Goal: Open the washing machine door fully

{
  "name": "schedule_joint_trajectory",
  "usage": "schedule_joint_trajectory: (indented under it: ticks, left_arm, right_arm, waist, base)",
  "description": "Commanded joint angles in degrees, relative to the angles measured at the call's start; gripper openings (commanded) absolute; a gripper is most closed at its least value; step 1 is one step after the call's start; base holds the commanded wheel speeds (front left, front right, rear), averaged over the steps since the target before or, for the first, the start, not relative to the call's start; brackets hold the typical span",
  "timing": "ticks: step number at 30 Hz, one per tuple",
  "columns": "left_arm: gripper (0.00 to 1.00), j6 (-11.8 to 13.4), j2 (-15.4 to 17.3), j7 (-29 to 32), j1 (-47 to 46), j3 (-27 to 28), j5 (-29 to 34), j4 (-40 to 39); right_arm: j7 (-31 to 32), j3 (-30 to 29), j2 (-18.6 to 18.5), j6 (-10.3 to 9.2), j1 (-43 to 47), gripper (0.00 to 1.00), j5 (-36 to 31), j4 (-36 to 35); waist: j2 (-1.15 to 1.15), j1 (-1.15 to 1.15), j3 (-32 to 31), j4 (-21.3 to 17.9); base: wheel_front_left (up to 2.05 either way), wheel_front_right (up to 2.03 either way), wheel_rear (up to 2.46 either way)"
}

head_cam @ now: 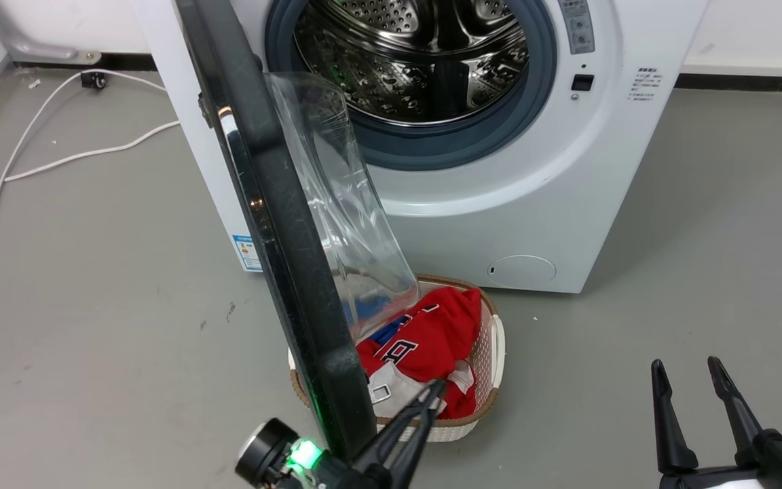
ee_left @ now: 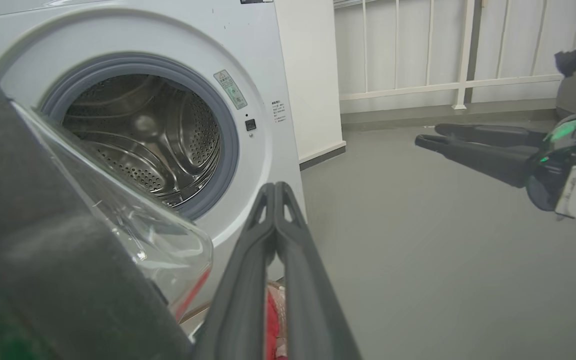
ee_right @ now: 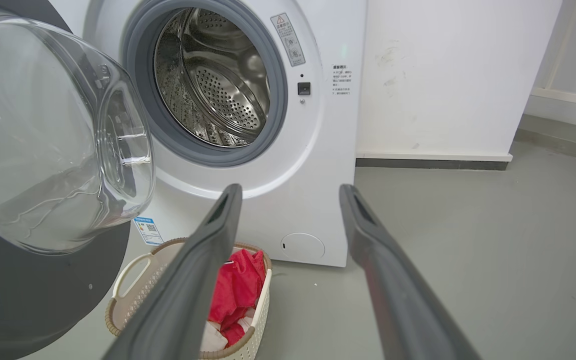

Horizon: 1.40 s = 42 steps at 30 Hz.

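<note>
The washing machine door (head_cam: 282, 224), a big round one w/ a wide glossy black rim and a bulging clear glass bowl, stands swung out from the white front-load machine (head_cam: 499, 204). In the head view it is nearly edge-on, running from upper left down to bottom centre. The steel drum mouth (head_cam: 418, 54) is mostly exposed at top centre. In the right wrist view the door (ee_right: 53, 140) fills the left side, its glass bowl facing the opening. It is open a good way but prob. not at its stop yet. The left gripper (head_cam: 437, 388) sits at bottom centre, just right of the rim's lower end, jaws pressed together w/ nothing between them; can't tell if it touches the rim. In its own view the tips (ee_left: 274, 187) are at centre, w/ the door (ee_left: 28, 250) at left. The right gripper (head_cam: 686, 367) is at lower right, jaws wide and empty, well apart from the door. Handling, as I judge it: the door is stiff, fairly heavy and hinged, so it only follows its arc. The glossy rim is likely slippery and the glass is curved and breakable, so stay off the bowl. Best contact is the rim's inner face near the free edge, far from the hinge, pushing toward frame left. The cream woven basket (head_cam: 493, 353) of red clothes (head_cam: 432, 326) sits below the bowl, so keep the fingers above it.
</note>
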Motion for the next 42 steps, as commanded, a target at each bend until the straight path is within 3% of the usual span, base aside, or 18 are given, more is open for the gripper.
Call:
schedule_joint_trajectory:
  ticks: [1,13,28,42]
  left_arm:
    - [0.00,0.5,0.3,-0.4,0.2,0.7,-0.4,1.0]
    - [0.00,2.6,1.1,-1.7,-2.2,4.0,-2.0,7.1]
    - [0.00,7.1,2.9,-1.9,-0.1,9.7,-4.5,6.4]
    - [0.00,9.5,8.4,-1.9,-1.6,19.0,-7.0,7.8]
  right_arm:
    - [-0.1,0.1,0.1,-0.01,-0.8,1.00,-0.1,0.2]
    - [-0.1,0.2,0.1,-0.01,-1.2,1.00,-0.4,0.4]
    - [-0.1,0.3,0.1,-0.01,-1.1,1.00,-0.9,0.6]
    - [-0.1,0.5,0.1,-0.01,-2.3,1.00,-2.4,0.2]
  waist:
    - [0.00,0.00,0.3,0.2]
    - [0.00,0.00,1.7,3.4]
    - [0.00,0.00,2.4,10.9]
    - [0.00,0.00,4.5,14.1]
  base:
    - [0.00,0.00,0.00]
    - [0.00,0.00,0.00]
    - [0.00,0.00,0.00]
    - [0.00,0.00,0.00]
